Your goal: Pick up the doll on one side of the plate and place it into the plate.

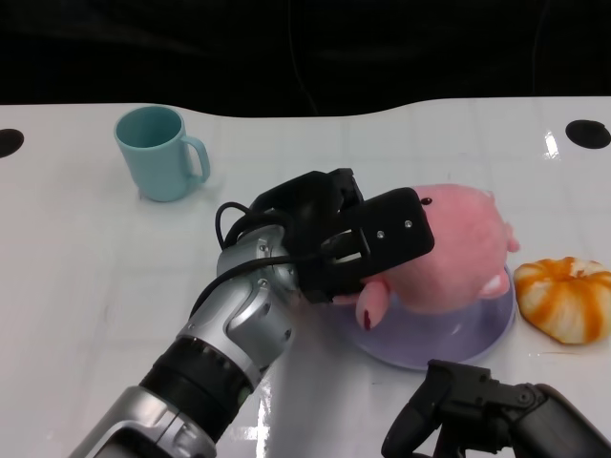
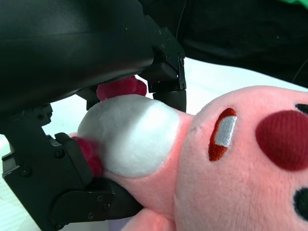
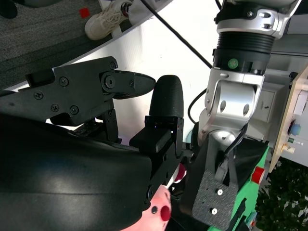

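Gripping the pink doll (image 1: pixel 456 246) between its fingers, the left robot hand (image 1: pixel 348 243) holds it just beyond its fingertips over the purple plate (image 1: pixel 449 339), its long axis running away from the hand, while the right robot hand (image 1: pixel 468 405), empty and closed, waits nearer the robot.

A teal mug (image 1: pixel 159 153) stands upright on the white tabletop (image 1: pixel 86 258) toward its far left, handle turned right. An orange-and-white striped pumpkin (image 1: pixel 565 298) lies near the right edge. Two black round marks sit at the far corners, left (image 1: pixel 9 142) and right (image 1: pixel 587 134). A white shoe (image 3: pixel 107 19) rests on grey floor.
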Available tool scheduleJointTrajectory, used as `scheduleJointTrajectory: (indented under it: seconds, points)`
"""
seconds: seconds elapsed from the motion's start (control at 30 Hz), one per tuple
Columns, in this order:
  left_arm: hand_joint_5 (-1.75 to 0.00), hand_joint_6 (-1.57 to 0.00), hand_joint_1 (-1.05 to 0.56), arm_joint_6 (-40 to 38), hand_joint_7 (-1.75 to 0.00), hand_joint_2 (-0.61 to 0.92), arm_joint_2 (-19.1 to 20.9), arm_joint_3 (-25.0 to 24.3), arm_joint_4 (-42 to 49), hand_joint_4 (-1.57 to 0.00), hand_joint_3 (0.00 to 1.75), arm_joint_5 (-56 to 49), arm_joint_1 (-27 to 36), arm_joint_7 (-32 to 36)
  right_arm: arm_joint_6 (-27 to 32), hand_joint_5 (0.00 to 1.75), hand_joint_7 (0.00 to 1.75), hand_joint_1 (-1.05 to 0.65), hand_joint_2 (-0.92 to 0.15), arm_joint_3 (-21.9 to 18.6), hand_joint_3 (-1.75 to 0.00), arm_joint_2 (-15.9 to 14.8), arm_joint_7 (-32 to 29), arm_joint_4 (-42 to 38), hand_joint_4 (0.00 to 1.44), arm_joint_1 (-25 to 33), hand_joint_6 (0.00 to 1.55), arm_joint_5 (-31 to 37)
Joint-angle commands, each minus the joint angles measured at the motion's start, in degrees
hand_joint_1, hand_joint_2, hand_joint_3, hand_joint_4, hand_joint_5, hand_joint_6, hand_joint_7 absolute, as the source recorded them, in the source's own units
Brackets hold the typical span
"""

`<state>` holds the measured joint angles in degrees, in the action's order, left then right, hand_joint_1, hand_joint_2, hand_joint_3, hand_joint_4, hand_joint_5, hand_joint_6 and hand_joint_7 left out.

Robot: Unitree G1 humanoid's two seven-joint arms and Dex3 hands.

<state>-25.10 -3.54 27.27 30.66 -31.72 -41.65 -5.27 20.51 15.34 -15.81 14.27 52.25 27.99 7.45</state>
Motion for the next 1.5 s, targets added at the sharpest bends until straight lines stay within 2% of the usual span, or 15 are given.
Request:
scheduleJointTrajectory:
  seconds: [0.03,0.1,0.13,0.17,0.2,0.23,0.33,0.37,0.43,0.53,0.67,0.9,1.2,1.43,1.5]
  points:
    - [-1.75,-0.74,-0.23,-1.31,-1.10,0.63,-0.33,-0.88,0.07,-0.79,0.66,0.60,-1.76,-0.59,0.36,1.58,1.30,-0.26,-0.92,0.11,-0.35,0.07,-0.55,0.88,0.69,0.15,0.60,0.28]
    - [-1.75,-0.81,-0.24,-1.03,-0.63,0.72,-0.24,-1.10,-0.33,-0.76,0.43,1.13,-1.59,-1.06,0.36,1.57,1.30,-0.26,-0.92,0.11,-0.35,0.02,-0.56,1.00,0.69,0.25,0.60,0.29]
    - [-1.70,-0.77,-0.28,-0.50,-0.40,0.80,-0.06,-1.25,-0.77,-0.69,0.29,1.54,-1.29,-1.33,0.35,1.57,1.30,-0.26,-0.92,0.06,-0.35,0.00,-0.54,1.04,0.68,0.31,0.60,0.24]
    - [-1.66,-0.74,-0.32,0.06,-0.29,0.85,0.26,-1.34,-1.39,-0.66,0.22,2.00,-0.96,-1.94,0.25,1.57,1.30,-0.26,-0.92,-0.05,-0.35,-0.03,-0.53,1.01,0.68,0.36,0.60,0.16]
    - [-1.50,-0.66,-0.38,0.62,-0.20,0.89,0.71,-1.42,-2.36,-0.46,0.19,2.57,-0.54,-2.95,0.27,1.57,1.30,-0.25,-0.92,-0.21,-0.35,0.02,-0.51,0.99,0.69,0.40,0.60,-0.06]
    - [-1.06,-0.53,-0.48,0.93,-0.09,0.91,1.09,-1.44,-3.23,-0.27,0.21,2.99,-0.22,-3.78,0.29,1.58,1.30,-0.25,-0.92,-0.35,-0.35,0.05,-0.49,0.98,0.69,0.40,0.60,-0.22]
    - [-0.55,-0.30,-0.65,1.49,-0.01,0.92,2.12,-0.93,-5.72,-0.08,0.27,3.49,0.62,-5.33,0.23,1.58,1.30,-0.24,-0.92,-0.87,-0.34,-0.14,-0.25,0.87,0.69,0.24,0.60,-0.58]
    - [-0.50,-0.26,-0.67,1.90,-0.01,0.92,2.45,-0.77,-6.49,-0.05,0.28,3.60,0.94,-5.64,0.21,1.58,1.30,-0.24,-0.92,-1.05,-0.34,-0.21,-0.17,0.77,0.69,0.15,0.60,-0.71]
    - [-0.26,-0.14,-0.79,3.36,-0.01,0.92,3.04,-0.53,-7.81,-0.01,0.33,3.73,1.78,-5.77,0.25,1.58,1.30,-0.25,-0.92,-1.27,-0.34,-0.39,-0.11,0.64,0.69,0.05,0.60,-0.72]
    - [-0.09,-0.07,-0.87,5.35,-0.01,0.92,3.74,-0.27,-9.02,0.00,0.39,3.64,2.68,-5.96,0.16,1.58,1.30,-0.26,-0.92,-1.52,-0.34,-0.44,-0.04,0.52,0.69,0.08,0.61,-0.82]
    - [-0.01,-0.03,-0.93,7.01,-0.01,0.92,5.17,0.04,-12.53,0.00,0.43,3.31,4.16,-7.02,-0.17,1.58,1.30,-0.25,-0.92,-2.04,-0.34,-0.48,0.15,0.35,0.69,0.29,0.60,-1.18]
    - [-0.03,-0.07,-0.93,8.51,-0.03,0.92,9.00,-1.29,-21.89,-0.05,0.42,4.57,9.16,-9.79,-0.11,1.57,1.30,-0.26,-0.92,-2.71,-0.35,-0.63,0.56,0.32,0.67,0.30,0.60,-1.65]
    - [-0.09,-0.12,-0.90,13.96,-0.06,0.92,17.03,-5.28,-33.81,-0.11,0.43,9.57,18.17,-15.04,-0.42,1.57,1.29,-0.26,-0.92,-3.19,-0.35,-0.65,0.89,-0.29,0.67,0.00,0.60,-1.89]
    - [-0.20,-0.20,-0.84,19.02,-0.09,0.92,19.38,-9.93,-39.64,-0.20,0.35,14.18,25.84,-14.46,-0.73,1.57,1.29,-0.25,-0.92,-3.74,-0.35,-0.83,1.30,-0.66,0.68,-0.18,0.60,-2.15]
    - [-0.43,-0.26,-0.81,20.26,-0.08,0.92,19.26,-11.34,-41.06,-0.14,0.31,15.72,28.03,-14.07,-1.04,1.57,1.28,-0.25,-0.92,-3.77,-0.35,-0.83,1.39,-0.87,0.68,-0.23,0.60,-2.11]
